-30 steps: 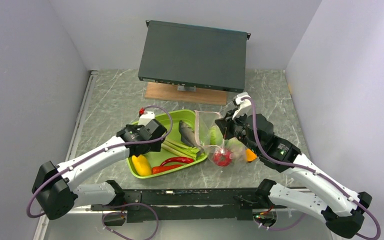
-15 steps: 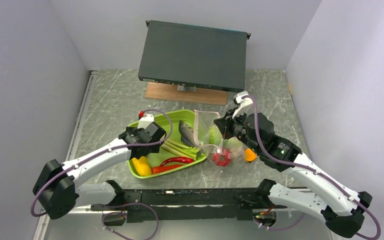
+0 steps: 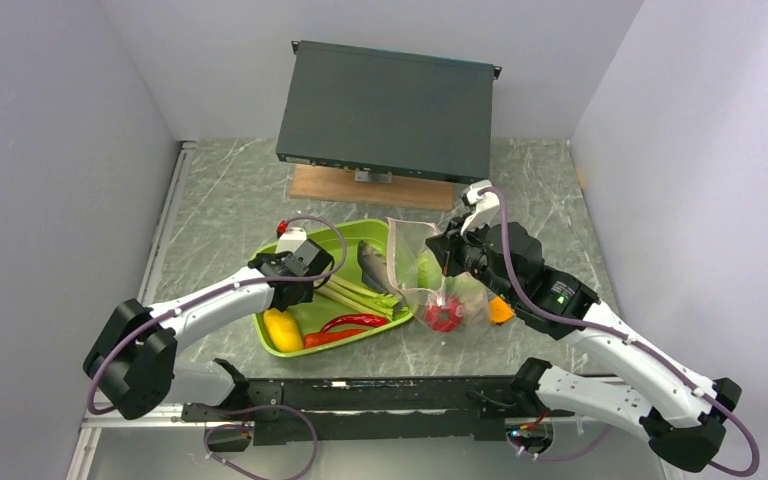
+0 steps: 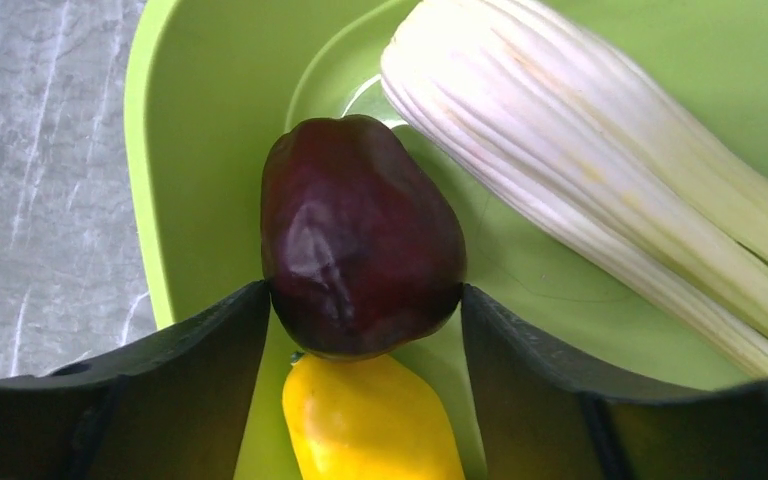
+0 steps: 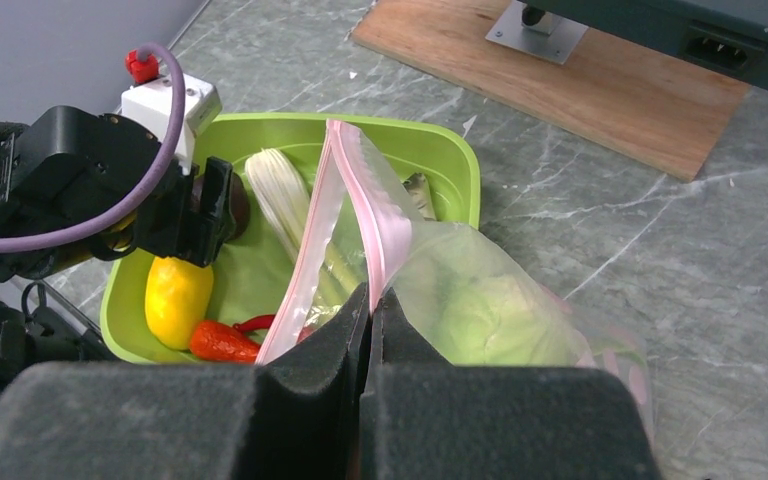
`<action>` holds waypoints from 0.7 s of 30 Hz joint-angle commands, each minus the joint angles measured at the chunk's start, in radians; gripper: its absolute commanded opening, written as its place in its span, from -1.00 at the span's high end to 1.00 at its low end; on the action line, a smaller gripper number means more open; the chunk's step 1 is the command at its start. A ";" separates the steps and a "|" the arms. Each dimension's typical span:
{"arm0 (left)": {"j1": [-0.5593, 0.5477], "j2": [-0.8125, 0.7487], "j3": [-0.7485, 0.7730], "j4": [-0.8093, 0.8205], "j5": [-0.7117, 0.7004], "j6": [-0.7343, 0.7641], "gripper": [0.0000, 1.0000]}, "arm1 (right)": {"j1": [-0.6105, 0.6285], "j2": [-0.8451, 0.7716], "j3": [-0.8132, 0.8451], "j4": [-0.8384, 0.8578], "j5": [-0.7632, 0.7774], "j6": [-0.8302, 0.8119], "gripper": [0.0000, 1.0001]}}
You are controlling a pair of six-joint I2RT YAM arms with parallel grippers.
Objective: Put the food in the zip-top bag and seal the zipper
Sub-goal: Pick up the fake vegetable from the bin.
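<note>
Left tool: spread wide, one dark finger against each side of a smooth, shiny dark purple bulb. Cannot tell whether squeezing or only touching. Just under the bulb and touching it, a glossy yellow fruit, cut off by the picture's bottom edge. Beside both, long pale ribbed stalks, all in a lime-green plastic tray on the grey marbled worktop.

Right tool: pressed together, pinching the pink zipper strip of a clear crinkly plastic bag, mouth held up over the tray's rim. Inside the bag, blurry through the plastic, a round pale green cabbage and, seen from above, a red tomato. Half hidden behind the bag, a grey fish. Low in the tray, a red chilli, partly blocked by the tool.
</note>
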 commanded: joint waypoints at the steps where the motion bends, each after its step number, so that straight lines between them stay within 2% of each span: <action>1: 0.008 0.007 -0.006 0.048 0.045 0.006 -0.31 | 0.003 0.001 0.040 0.038 0.023 0.006 1.00; 7: 0.008 -0.009 -0.009 0.056 0.083 0.026 0.28 | 0.003 0.015 0.046 0.034 0.042 -0.006 1.00; 11: 0.008 -0.050 0.003 0.064 0.135 0.052 0.57 | 0.003 0.028 0.051 0.024 0.058 -0.014 1.00; 21: 0.007 -0.303 0.072 0.100 0.349 0.138 0.91 | 0.003 0.015 0.038 0.023 0.078 -0.003 1.00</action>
